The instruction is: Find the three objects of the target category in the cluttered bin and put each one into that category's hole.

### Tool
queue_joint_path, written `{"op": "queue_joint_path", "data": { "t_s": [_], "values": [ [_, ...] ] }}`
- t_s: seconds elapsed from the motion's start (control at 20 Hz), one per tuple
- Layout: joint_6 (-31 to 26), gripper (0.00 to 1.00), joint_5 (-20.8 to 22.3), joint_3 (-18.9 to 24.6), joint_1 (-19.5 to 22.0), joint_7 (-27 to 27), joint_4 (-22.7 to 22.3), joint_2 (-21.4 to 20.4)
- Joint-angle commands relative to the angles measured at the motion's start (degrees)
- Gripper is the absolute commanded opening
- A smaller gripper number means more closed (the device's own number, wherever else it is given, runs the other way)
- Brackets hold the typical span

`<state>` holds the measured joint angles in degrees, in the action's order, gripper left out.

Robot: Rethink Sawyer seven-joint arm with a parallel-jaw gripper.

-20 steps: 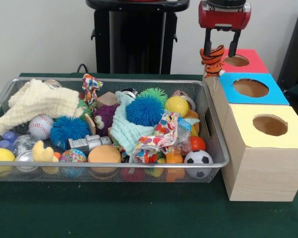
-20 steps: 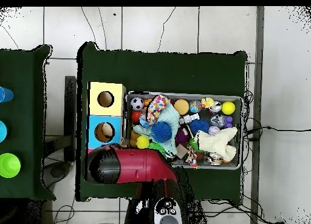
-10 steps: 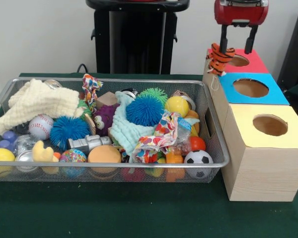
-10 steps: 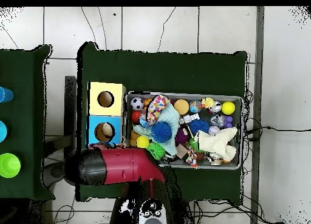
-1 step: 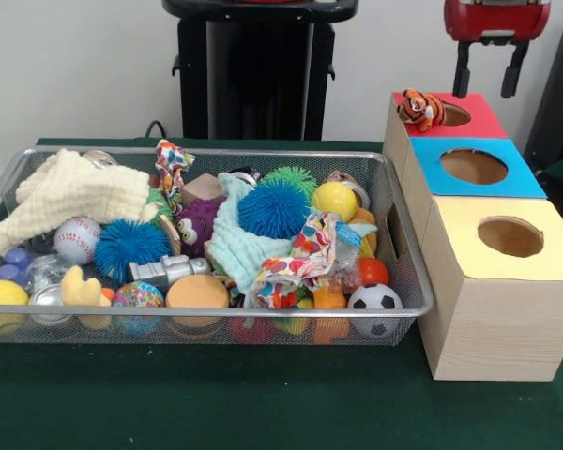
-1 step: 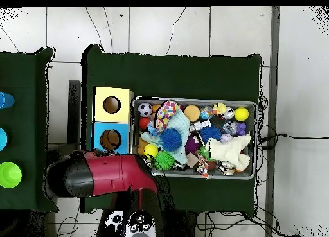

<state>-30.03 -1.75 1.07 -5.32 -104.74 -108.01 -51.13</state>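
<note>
A small orange-and-black striped tiger plush (image 5: 420, 108) lies on top of the red box (image 5: 483, 120), at the left rim of its hole, partly hanging over the box's corner. My gripper (image 5: 486, 89) hangs open above and to the right of the plush, over the red box, with nothing between its fingers (image 5: 462, 77). In the overhead view the red arm (image 6: 96, 176) covers the red box and the plush. The wire bin (image 5: 216, 152) left of the boxes holds many toys, among them a purple plush (image 5: 199, 221) under the clutter.
A blue box (image 5: 525, 178) and a yellow box (image 5: 479, 300) stand in a row in front of the red one, each with a round hole. The bin holds a blue spiky ball (image 5: 274, 208), a cream cloth (image 5: 70, 192) and a soccer ball (image 5: 374, 300).
My gripper carried the tiger plush right and up to the red box, let it go on the box's top, and has moved on to the right, open.
</note>
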Motion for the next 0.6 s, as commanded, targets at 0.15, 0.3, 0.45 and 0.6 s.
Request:
{"op": "queue_joint_path", "data": {
  "t_s": [0.15,0.3,0.45,0.6],
  "values": [
    [-3.74,1.0,-2.95,-3.2,-2.83,-15.59,2.83,2.86],
    [-3.42,1.0,-3.43,-3.76,-3.37,-15.21,4.12,3.82],
    [-0.6,1.0,-3.06,-5.74,-4.82,-15.58,5.41,5.0],
    [-2.03,1.0,-2.96,-6.43,-5.1,-14.66,7.14,5.52]
  ]
}}
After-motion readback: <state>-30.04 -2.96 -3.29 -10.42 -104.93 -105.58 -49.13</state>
